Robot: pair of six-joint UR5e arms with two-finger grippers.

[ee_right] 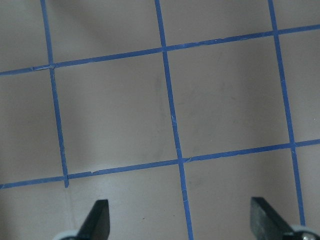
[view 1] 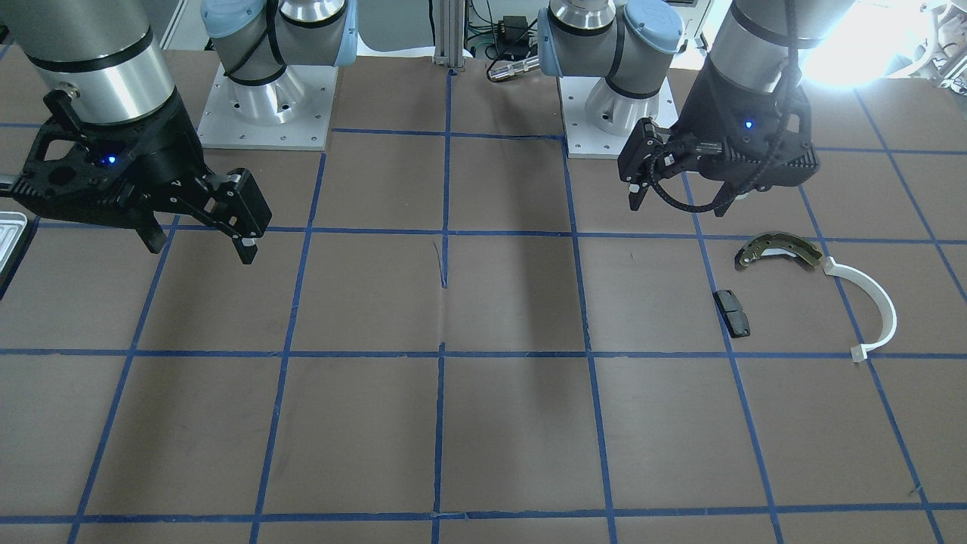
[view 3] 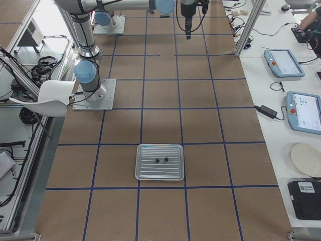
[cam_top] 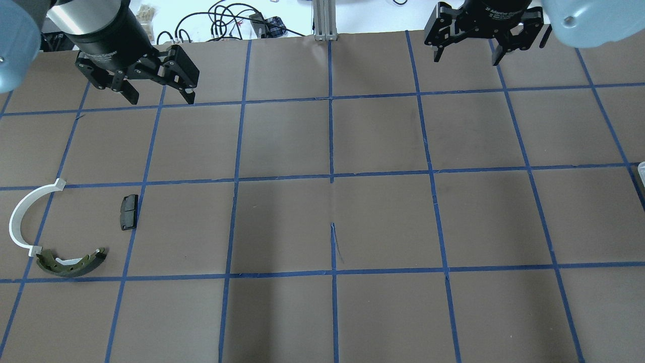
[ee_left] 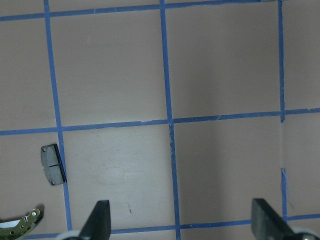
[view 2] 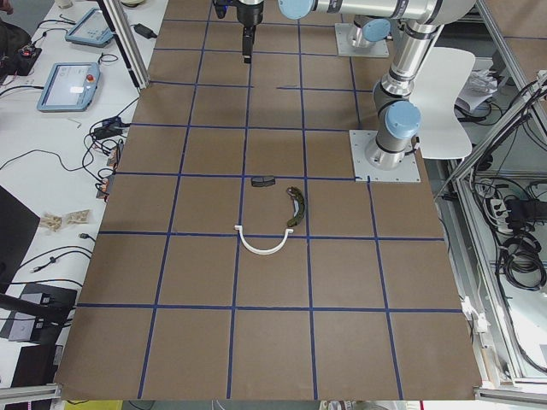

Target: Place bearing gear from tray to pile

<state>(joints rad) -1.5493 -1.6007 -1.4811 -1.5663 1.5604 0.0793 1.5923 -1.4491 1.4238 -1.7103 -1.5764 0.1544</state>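
Note:
The silvery tray (view 3: pixel 159 170) lies on the table in the exterior right view, with two small dark bearing gears (view 3: pixel 157 160) inside it. Only its edge shows in the front view (view 1: pixel 9 234). The pile is an olive brake shoe (cam_top: pixel 70 263), a white arc (cam_top: pixel 20 217) and a black pad (cam_top: pixel 128 212). My left gripper (cam_top: pixel 161 96) is open and empty, up over the table beyond the pile; its wrist view shows the pad (ee_left: pixel 52 165). My right gripper (cam_top: pixel 466 56) is open and empty, far from the tray.
The table is brown board with a blue tape grid. The two arm bases (view 1: pixel 264 113) stand at the robot's edge. Operator benches with tablets (view 3: pixel 296 110) run along the far side.

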